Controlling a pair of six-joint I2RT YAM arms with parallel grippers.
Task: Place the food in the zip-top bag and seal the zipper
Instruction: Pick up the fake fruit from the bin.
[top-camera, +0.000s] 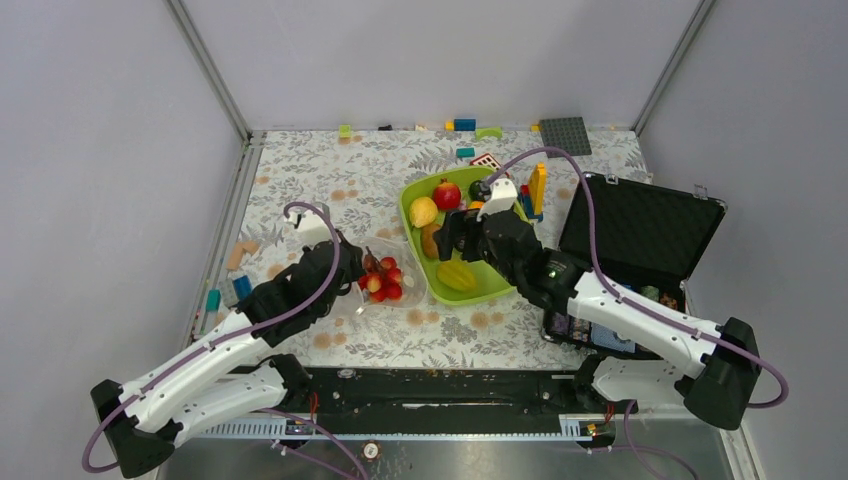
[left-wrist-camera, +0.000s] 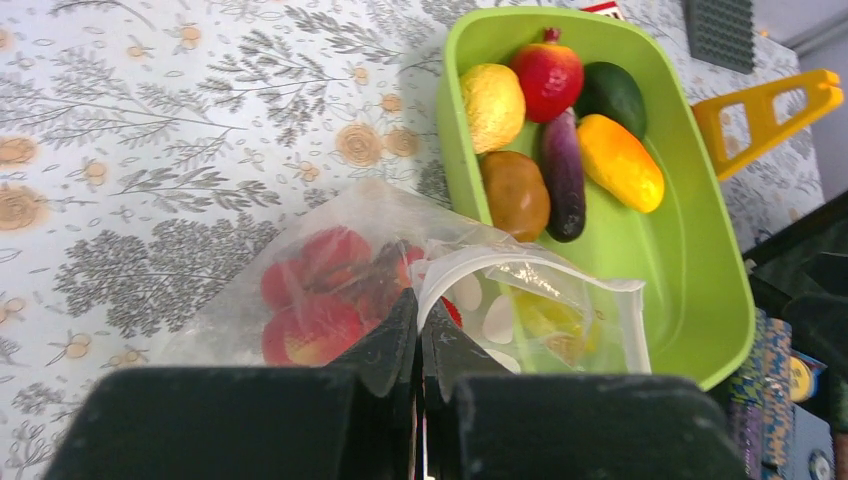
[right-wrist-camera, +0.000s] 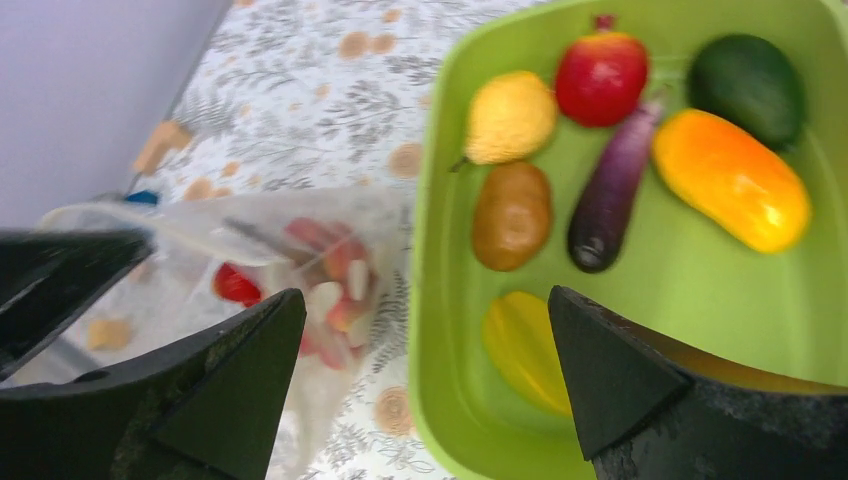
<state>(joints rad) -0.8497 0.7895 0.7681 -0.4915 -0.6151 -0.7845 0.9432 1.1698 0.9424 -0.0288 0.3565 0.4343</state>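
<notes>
The zip-top bag is pinched at its mouth rim by the closed left end effector — likely so the opening is propped up beside the tray. The right end effector is spread wide over the starfruit, nothing held; grapes are already bagged.

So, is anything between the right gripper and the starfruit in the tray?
Nothing visible. The right gripper is open and aimed at the starfruit, which lies bare in the green tray with nothing on top of it.
</notes>
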